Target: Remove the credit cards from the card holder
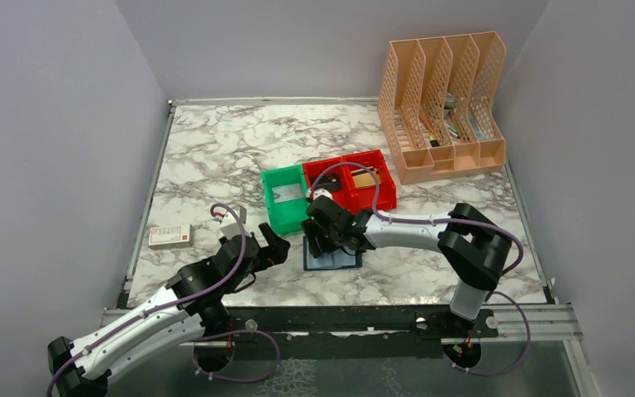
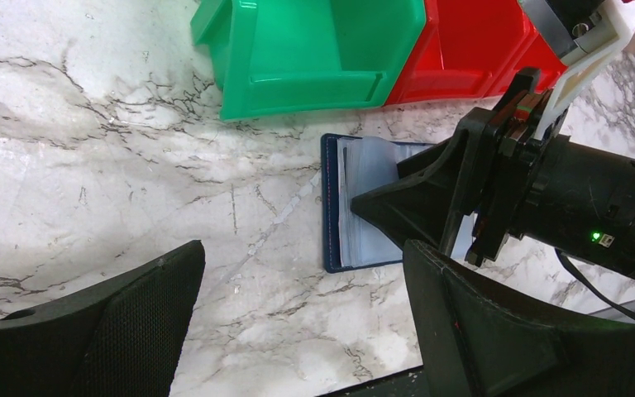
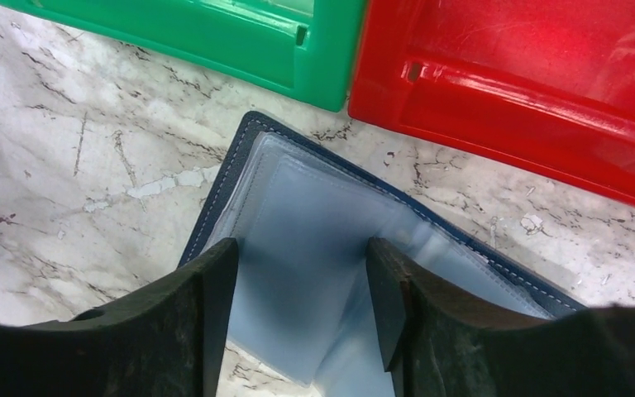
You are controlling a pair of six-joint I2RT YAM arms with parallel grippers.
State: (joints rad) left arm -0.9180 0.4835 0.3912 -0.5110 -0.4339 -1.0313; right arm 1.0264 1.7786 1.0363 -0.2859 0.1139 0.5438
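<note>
One card holder (image 1: 335, 260) lies open on the table (image 1: 215, 149), sleeves up, just near of the green bin (image 1: 289, 222). Right fingers (image 3: 190, 314) spread apart over the sleeves, gripping nothing. Left fingers (image 2: 116, 331) wide apart, empty, near-left of it. One green bin, two red bins (image 1: 384, 188) right of it. One peach four-slot file rack (image 1: 442, 91) far right. One small white box (image 1: 170, 236) left. White marble table, plain grey walls (image 1: 50, 124).
</note>
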